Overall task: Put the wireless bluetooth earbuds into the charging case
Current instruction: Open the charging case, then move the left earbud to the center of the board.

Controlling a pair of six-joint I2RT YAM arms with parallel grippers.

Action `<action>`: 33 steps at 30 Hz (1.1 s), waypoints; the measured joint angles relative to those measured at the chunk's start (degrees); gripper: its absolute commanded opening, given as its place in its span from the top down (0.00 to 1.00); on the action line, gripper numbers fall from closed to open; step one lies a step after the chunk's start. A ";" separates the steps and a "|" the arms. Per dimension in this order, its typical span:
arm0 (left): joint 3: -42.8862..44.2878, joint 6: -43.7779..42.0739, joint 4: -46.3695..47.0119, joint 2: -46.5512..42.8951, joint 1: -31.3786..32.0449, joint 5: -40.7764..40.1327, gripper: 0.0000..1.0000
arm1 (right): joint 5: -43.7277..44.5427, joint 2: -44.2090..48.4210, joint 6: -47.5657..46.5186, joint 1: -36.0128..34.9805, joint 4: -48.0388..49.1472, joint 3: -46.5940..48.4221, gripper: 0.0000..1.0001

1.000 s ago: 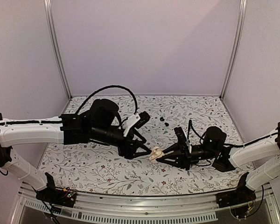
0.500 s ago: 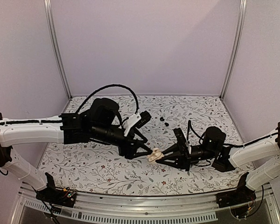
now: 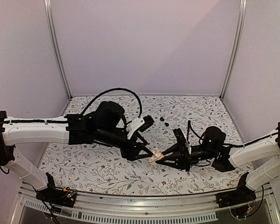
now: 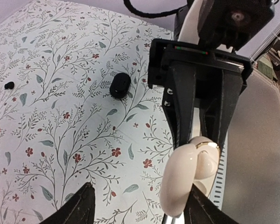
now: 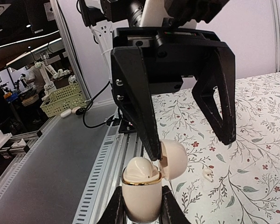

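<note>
My right gripper [image 5: 142, 215] is shut on the body of a cream charging case [image 5: 140, 191], held above the table with its lid [image 5: 173, 158] hinged open. My left gripper [image 4: 142, 207] faces it, open. One of its fingers [image 5: 147, 133] rests in the gap between lid and body, and the other hangs free. In the top view the case [image 3: 154, 154] sits between the left gripper [image 3: 148, 152] and the right gripper [image 3: 161, 157]. The two tiny black earbuds [image 3: 164, 122] lie on the floral table further back, also at the left edge of the left wrist view [image 4: 8, 85].
A black oval case [image 4: 120, 85] lies on the floral table [image 3: 107, 172] behind the grippers. A small white piece [image 5: 208, 173] rests on the cloth below the held case. The metal rail of the table's near edge [image 3: 144, 205] runs just under both arms.
My left arm has slid a little to the right, its finger pressing closer against the case lid. The right arm and the case have stayed put.
</note>
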State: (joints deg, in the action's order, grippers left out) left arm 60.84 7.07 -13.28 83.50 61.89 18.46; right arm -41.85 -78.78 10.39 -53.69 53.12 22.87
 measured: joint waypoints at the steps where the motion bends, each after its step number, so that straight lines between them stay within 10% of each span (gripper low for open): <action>1: 0.00 0.00 -0.07 0.00 0.00 -0.17 0.37 | -0.15 0.00 -0.02 -0.04 0.00 0.00 1.00; 23: -1.29 0.11 1.90 -4.09 0.09 1.38 0.35 | 1.55 0.00 -0.13 -0.33 -0.46 0.00 1.00; 33: -14.99 8.04 1.66 -18.73 -3.28 -6.12 0.40 | 3.61 1.66 0.22 1.27 -1.33 -0.72 1.00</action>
State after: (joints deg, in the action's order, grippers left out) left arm 45.84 15.11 -11.62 64.77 58.61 12.34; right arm -38.24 -77.12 10.61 -52.42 51.79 22.15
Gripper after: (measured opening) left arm 0.625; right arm 0.180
